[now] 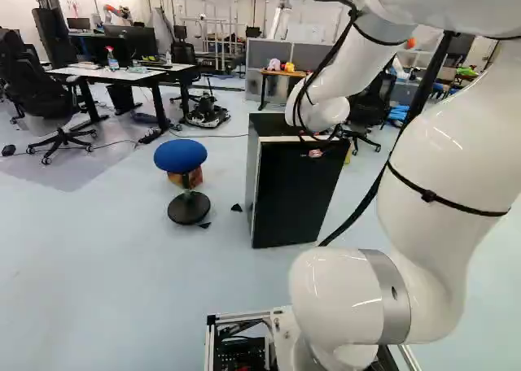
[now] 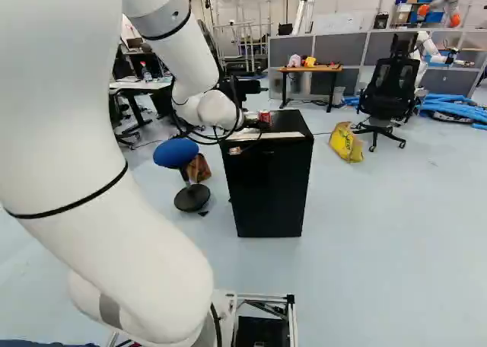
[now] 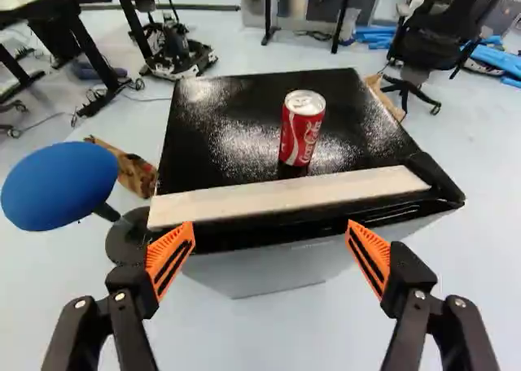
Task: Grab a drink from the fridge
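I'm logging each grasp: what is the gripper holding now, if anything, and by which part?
Nothing. The gripper is open, and the red can stands on top of the fridge, ahead of it.

A small black fridge (image 2: 268, 191) is standing on the pale blue floor (image 2: 396, 233), and its glossy, flat top is catching the light. A red drink can (image 3: 302, 131) is standing upright on that top, just behind a pale strip (image 3: 285, 195) that is running along the near edge. On the floor around the fridge, a blue-seated stool (image 1: 180, 155), a yellow bag (image 2: 346, 143) and a black wheeled chair (image 2: 389, 92) are standing.
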`<state>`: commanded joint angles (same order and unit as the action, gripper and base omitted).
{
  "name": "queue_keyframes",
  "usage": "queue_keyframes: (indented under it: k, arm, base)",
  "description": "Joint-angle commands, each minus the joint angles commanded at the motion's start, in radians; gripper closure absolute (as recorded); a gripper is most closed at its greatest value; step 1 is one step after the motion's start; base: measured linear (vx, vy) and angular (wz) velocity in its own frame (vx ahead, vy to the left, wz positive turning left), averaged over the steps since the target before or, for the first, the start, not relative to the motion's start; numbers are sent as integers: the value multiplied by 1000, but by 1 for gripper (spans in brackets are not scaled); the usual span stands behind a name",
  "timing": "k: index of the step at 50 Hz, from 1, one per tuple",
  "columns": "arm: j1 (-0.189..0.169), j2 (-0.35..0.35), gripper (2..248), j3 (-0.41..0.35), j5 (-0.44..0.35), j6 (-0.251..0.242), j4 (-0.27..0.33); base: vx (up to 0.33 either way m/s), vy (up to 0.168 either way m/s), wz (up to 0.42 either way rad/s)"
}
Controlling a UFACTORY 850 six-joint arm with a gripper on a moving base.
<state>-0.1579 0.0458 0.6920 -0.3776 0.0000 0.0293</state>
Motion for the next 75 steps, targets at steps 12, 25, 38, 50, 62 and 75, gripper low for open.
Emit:
queue_keyframes:
  k: [12,25,38,50,62,75]
  arm:
    - [-1,28,3,3,-105,0,-34]
    - [-7,70,3,17,-212,0,-69]
    - [-16,115,3,34,-299,0,-67]
    - [-26,154,3,49,-366,0,-37]
    - [-39,192,3,64,-413,0,14]
    - [-52,233,3,80,-456,0,55]
  base:
    - [0,0,0]
    - [0,0,0]
    - [0,0,0]
    - [0,0,0]
    - [0,0,0]
    - [0,0,0]
